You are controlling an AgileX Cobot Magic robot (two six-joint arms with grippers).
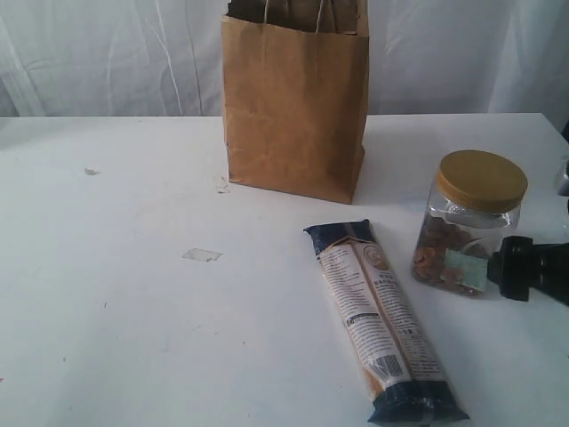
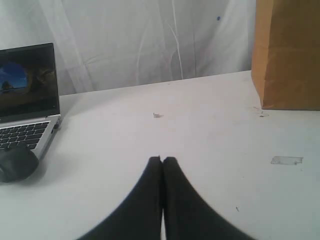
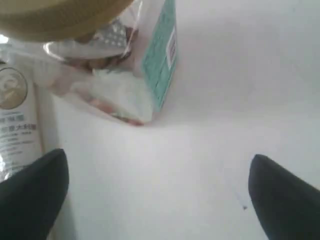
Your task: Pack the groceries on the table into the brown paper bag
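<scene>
The brown paper bag (image 1: 294,100) stands upright at the back middle of the white table (image 1: 133,311), and its side also shows in the left wrist view (image 2: 288,55). A long pasta packet (image 1: 380,322) lies flat in front of it. To its right stands the gold-lidded clear jar (image 1: 468,224). My right gripper (image 1: 507,267) is open just right of the jar. In the right wrist view the right gripper (image 3: 157,167) has the jar (image 3: 115,75) ahead of its fingers (image 3: 35,192), nothing between them, and the pasta packet (image 3: 17,122) alongside. My left gripper (image 2: 162,160) is shut and empty over bare table. The bottle, can, carton and pouch are out of view.
A laptop (image 2: 27,100) and a dark mouse (image 2: 17,162) sit at the table's left end. A scrap of clear tape (image 1: 202,255) and a small speck (image 1: 91,171) lie on the tabletop. White curtains hang behind the table.
</scene>
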